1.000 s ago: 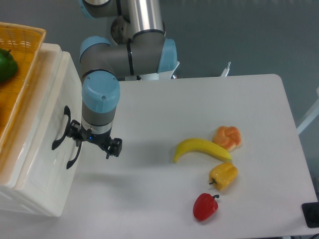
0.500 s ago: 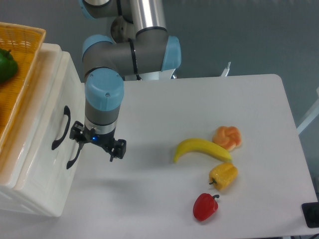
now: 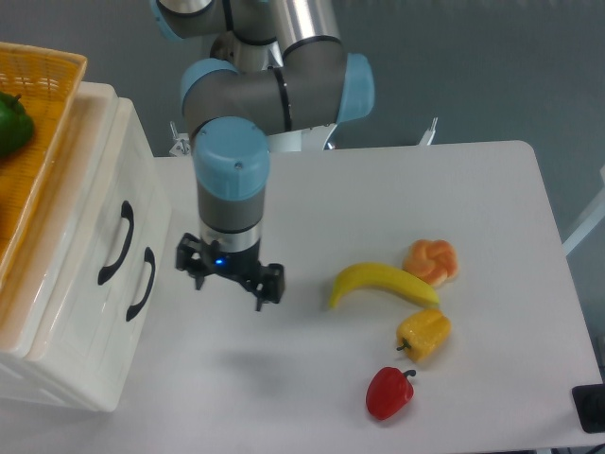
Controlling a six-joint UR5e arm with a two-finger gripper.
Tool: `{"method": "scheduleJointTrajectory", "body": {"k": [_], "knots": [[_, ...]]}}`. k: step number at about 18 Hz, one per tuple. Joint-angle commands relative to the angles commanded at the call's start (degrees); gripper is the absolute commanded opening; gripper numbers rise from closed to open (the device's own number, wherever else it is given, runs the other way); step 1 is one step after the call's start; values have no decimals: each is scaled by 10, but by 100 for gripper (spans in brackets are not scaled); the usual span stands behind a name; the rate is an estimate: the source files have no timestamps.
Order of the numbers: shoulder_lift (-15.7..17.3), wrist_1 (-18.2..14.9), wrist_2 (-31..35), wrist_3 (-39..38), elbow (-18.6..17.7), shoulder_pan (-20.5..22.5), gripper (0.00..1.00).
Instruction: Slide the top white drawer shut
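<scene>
Rightward off the top white drawer (image 3: 90, 203), gripper (image 3: 230, 277) hangs downward, fingers apart, empty.

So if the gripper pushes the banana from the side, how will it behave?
The banana is curved and lies flat on the table, so it would probably pivot rather than slide straight. Its skin looks smooth and glossy, so the fingers may slip along it. Pushed to the right, it would likely bump the yellow pepper, which lies very close.

robot lab: arm (image 3: 255, 104), toy food, table (image 3: 492, 189)
</scene>
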Motion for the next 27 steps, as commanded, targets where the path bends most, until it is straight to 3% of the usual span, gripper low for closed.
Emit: {"method": "scheduleJointTrajectory", "body": {"k": [8, 14, 18, 27], "knots": [[13, -5, 109, 190, -7, 40, 100], [34, -5, 103, 279, -6, 86, 100], [48, -8, 103, 294, -7, 119, 100], [87, -18, 70, 442, -25, 196, 100]]}}
